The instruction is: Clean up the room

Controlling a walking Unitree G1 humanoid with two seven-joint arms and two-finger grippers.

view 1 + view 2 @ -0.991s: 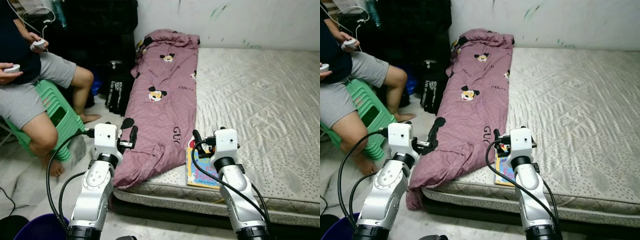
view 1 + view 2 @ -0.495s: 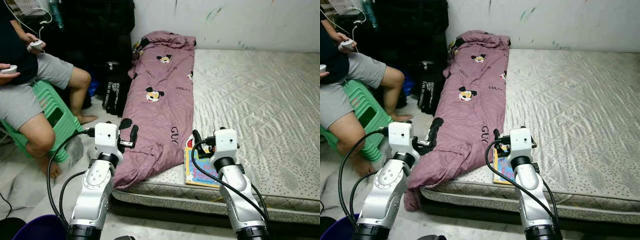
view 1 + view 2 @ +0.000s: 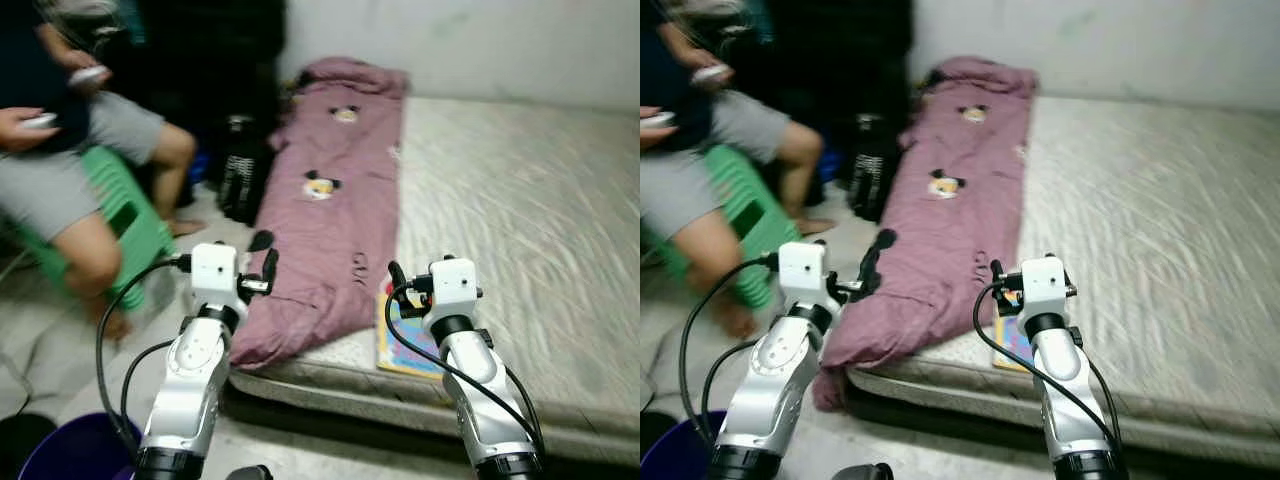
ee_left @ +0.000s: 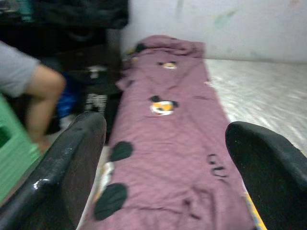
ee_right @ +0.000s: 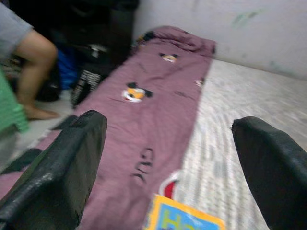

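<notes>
Lying along the mattress (image 3: 520,200) edge, the purple blanket (image 3: 330,220) sits ahead of both wide-spread, empty grippers: left fingers (image 4: 72,158), right fingers (image 5: 62,158), with a colourful book (image 5: 184,220) just below the right ones

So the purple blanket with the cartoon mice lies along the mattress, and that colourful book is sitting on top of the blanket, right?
Not quite. The purple blanket does lie along the mattress, but the colourful book rests on the mattress itself, beside the blanket's lower end, not on top of it. The left eye view shows this.
</notes>
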